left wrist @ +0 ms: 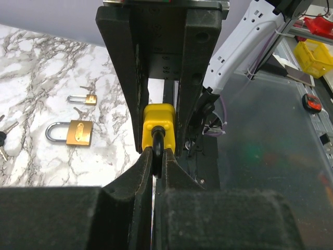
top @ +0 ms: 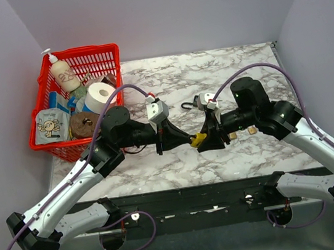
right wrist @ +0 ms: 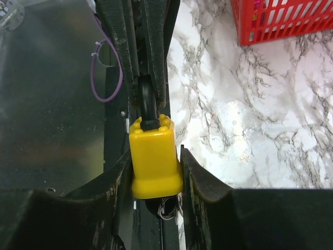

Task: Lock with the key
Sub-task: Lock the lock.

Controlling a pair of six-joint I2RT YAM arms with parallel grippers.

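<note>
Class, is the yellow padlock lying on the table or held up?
Held up: right gripper clamps the yellow padlock, left gripper pinches its shackle.

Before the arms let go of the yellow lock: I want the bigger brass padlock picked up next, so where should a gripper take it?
Take the brass padlock by its body, from straight above. It lies flat on the table, leaving the body's two straight edges free to pinch; the thin round shackle would likely slip.
</note>
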